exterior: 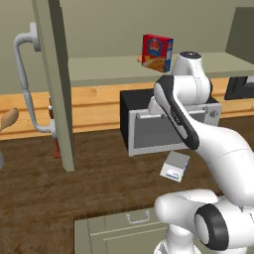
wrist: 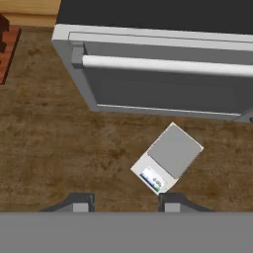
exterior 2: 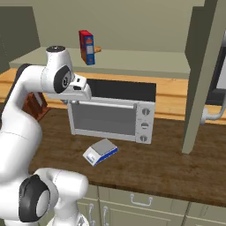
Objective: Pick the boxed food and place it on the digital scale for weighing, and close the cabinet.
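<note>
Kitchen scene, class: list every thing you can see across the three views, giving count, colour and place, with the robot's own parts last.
boxed food: one, red, upright on cabinet shelf
brown lump: one, behind the box
cabinet: one, olive-grey, doors open
digital scale: one, light grey, on counter before toaster oven
toaster oven: one, silver and black, on counter
counter: one, dark wood
drawer unit: one, olive-grey, below counter
gripper: one, dark tips apart, above the counter

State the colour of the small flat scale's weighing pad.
Light grey, with a bluish display strip on the small flat square digital scale; clearest in the hand view.
</note>
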Robot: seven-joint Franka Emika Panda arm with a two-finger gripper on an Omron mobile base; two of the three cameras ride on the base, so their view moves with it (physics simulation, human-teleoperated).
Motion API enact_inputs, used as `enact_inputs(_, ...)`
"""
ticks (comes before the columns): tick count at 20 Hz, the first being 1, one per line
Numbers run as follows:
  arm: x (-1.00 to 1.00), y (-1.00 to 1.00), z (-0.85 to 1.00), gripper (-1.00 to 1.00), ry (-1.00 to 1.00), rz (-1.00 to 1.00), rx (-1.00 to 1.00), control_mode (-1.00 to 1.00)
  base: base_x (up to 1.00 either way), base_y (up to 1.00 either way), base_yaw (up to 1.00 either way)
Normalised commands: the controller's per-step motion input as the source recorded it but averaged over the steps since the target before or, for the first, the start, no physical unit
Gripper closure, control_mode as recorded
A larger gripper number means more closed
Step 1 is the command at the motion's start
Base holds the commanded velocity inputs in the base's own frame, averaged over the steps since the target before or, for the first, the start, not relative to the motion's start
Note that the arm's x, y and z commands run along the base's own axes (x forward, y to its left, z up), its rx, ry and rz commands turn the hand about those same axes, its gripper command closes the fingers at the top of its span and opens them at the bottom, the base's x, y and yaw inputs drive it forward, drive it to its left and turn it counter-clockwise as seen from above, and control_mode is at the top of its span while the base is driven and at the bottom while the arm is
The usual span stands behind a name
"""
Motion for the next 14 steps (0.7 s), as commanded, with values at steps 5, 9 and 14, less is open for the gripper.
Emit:
enact_inputs(5,-0.34,0.0,0.0,-1.0,-0.01,0.0,0.0,-1.0,0.0,0.0,0.0)
enact_inputs(9,-0.65,-0.08,0.01,-1.0,-0.07,0.0,0.0,-1.0,0.0,0.0,0.0)
enact_inputs(14,-0.48,-0.24,0.47,-1.0,-0.4,0.09,0.0,-1.0,0.0,0.0,0.0)
